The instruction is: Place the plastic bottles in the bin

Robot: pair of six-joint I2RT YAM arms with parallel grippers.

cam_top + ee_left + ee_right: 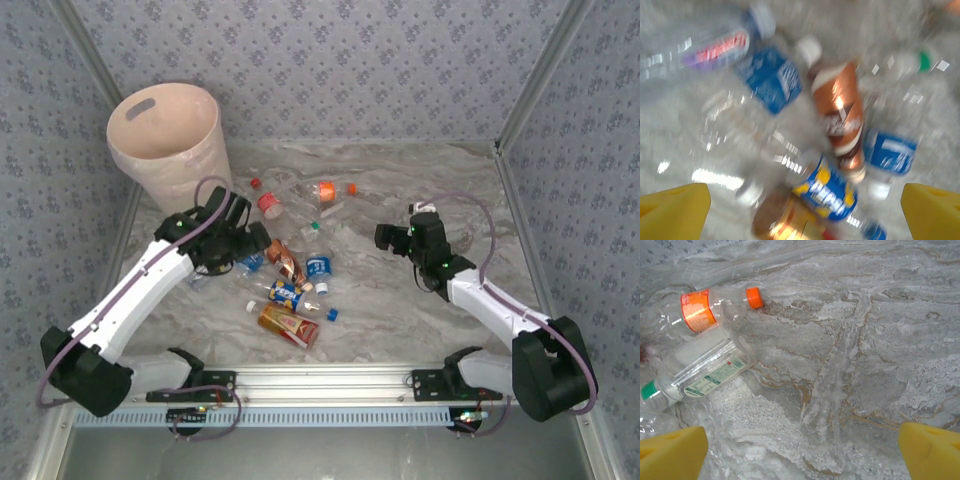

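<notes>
Hovering wide open mid-left, the left claw (256,243) should squeeze just the small clear brown-labelled plastic bottle (837,112).

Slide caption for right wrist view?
Open right hand over marble tabletop; orange-capped bottle and green-capped bottle lie at left.

Grey marble counter (400,300) with a bin (165,140) and plastic bottles (285,295).
Pink bin standing upright in the far left corner. Bottles lying on their sides in a loose bunch left of the middle, some touching. Farther back, an orange-cap bottle (705,310) just beside a green-cap bottle (702,367). Nearest the front, a brown-label bottle (288,322).
</notes>
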